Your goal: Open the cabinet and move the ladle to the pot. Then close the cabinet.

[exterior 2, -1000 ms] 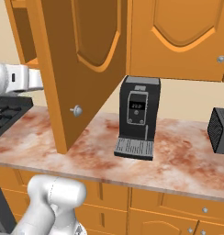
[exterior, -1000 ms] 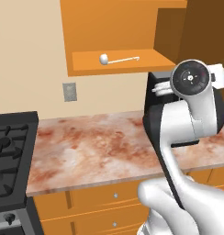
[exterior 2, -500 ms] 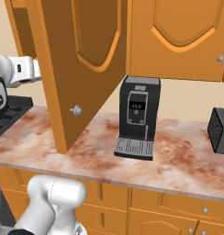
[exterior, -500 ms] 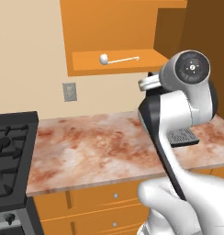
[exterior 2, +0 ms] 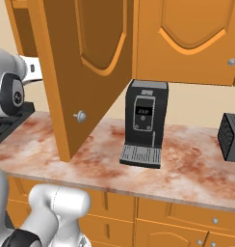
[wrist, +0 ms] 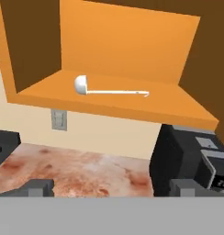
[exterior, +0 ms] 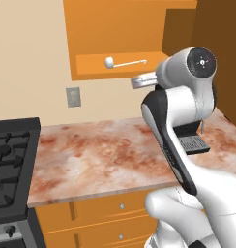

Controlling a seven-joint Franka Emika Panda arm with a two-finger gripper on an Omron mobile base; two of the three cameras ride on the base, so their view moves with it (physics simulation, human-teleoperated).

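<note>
At the left end of the bench (exterior: 105, 160) a black stove (exterior: 11, 164) butts against its edge, and from there the speckled reddish top runs bare to the right, with a grey wall outlet (exterior: 73, 97) on the wall above its back edge. Over that bare stretch the cabinet (wrist: 127, 41) stands open. On its shelf lies the ladle (wrist: 107, 89), its round bowl toward the left end and its thin handle pointing right, roughly parallel to the shelf's front edge and set back from it, with free shelf on both sides and clear of the side walls. The hand (wrist: 116, 188) hangs in the air in front of the cabinet, below the shelf's front edge and well apart from the ladle; its two dark fingertips (wrist: 38, 187) stand wide apart, released, with nothing between them. The cabinet's door (exterior 2: 85, 72) is swung far out over the bench, its small round knob (exterior 2: 81, 116) near its lower edge. Just right of the door a black coffee machine (exterior 2: 144, 123) stands toward the back of the bench, and a dark boxy appliance (exterior 2: 231, 137) sits at the right end; the bench's front edge between them is free.
</note>
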